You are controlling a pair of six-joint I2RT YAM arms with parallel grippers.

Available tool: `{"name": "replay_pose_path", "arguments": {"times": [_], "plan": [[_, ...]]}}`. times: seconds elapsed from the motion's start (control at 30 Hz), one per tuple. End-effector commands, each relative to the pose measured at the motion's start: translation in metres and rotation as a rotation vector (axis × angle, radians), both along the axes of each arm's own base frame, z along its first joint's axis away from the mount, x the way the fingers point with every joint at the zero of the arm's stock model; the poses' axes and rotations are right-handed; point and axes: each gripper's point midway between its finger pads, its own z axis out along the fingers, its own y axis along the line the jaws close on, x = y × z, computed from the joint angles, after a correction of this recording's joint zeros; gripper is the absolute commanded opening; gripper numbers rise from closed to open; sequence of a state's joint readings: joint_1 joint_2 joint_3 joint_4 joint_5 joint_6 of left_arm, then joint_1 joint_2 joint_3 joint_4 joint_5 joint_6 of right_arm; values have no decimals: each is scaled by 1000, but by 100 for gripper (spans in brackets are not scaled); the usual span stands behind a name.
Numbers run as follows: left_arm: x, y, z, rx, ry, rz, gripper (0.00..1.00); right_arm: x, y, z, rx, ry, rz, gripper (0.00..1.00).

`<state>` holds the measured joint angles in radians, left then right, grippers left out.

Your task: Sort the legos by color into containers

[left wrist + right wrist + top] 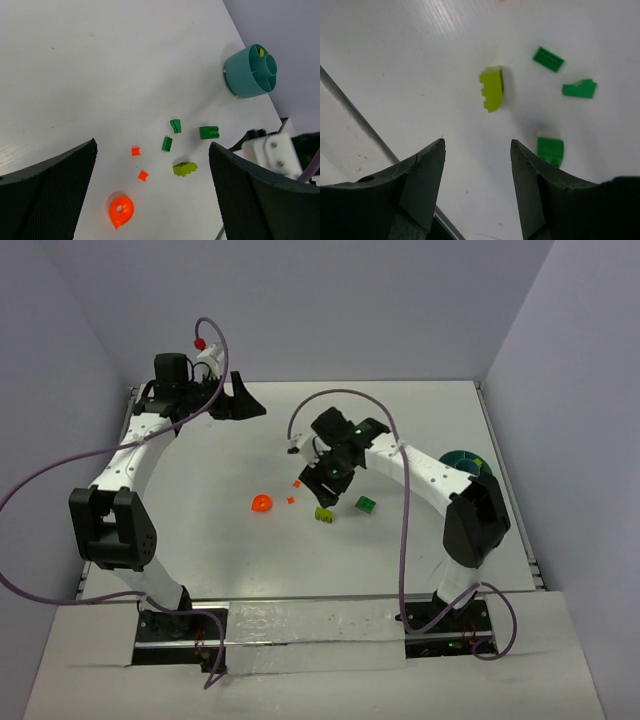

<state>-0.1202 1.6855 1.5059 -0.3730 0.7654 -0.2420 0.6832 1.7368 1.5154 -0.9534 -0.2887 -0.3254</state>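
Right wrist view: we are lining up the open, empty right jaws on the small lime-green plastic brick [492, 89].
It is lying on the white desk [395, 60] just ahead of the gap, touching neither side; we are judging it best to advance and straddle it, sparing the dark green brick [550, 150] beside. Left jaws are hanging open, empty.

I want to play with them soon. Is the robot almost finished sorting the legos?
Not nearly. Done: one small yellow-green bit seems to lie in the teal bowl. In hand: nothing; the right gripper hangs open near the lime brick. Still to go: that brick, three dark green bricks and three orange-red pieces on the table.
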Motion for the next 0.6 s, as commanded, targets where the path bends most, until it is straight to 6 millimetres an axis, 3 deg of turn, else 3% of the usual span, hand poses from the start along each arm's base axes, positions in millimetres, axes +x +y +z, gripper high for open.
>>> {"name": "replay_pose_path", "arguments": {"times": [0.0, 0.27, 0.57], "plan": [[6, 6, 28, -10, -90, 7, 99, 4, 27, -14, 5, -35, -10, 62], [10, 6, 24, -30, -78, -4, 99, 10, 43, -49, -28, 1, 23, 64], [13, 7, 22, -32, -73, -6, 99, 18, 41, -86, -95, -2, 41, 63]]}}
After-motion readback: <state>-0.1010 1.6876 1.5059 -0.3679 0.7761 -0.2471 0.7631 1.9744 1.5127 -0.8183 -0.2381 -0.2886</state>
